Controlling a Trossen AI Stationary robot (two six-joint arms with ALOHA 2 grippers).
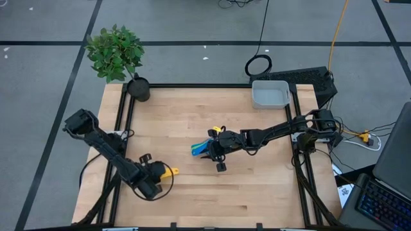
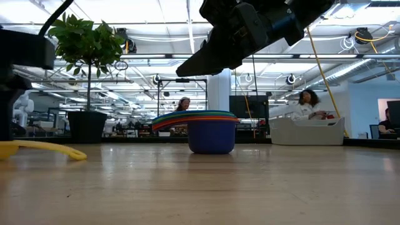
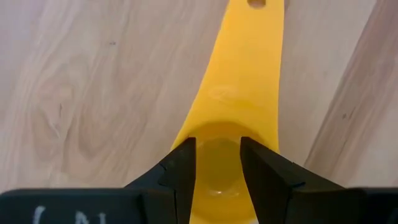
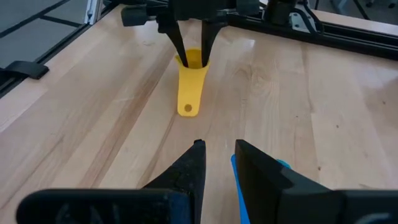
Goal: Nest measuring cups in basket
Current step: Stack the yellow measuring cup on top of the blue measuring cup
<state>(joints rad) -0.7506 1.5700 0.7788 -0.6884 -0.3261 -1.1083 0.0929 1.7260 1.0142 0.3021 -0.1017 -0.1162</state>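
Left end effector [image 3: 217, 165] part open at yellow cup [image 3: 239, 93]; right end effector [image 4: 217, 155] apparently empty, narrowly parted.

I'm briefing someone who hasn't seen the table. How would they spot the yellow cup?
On the wooden table, look to the near left corner, far from the plant. There the left gripper is part open over the yellow cup, the only cup apart from the stack.

Open table [image 1: 192, 115] is left between the plant pot [image 1: 139, 88] and the basket [image 1: 270, 94]. The middle is blocked by the stacked cups [image 1: 200, 149] under the right gripper [image 1: 214, 149]; the near-left is occupied by the left gripper [image 1: 159, 172].
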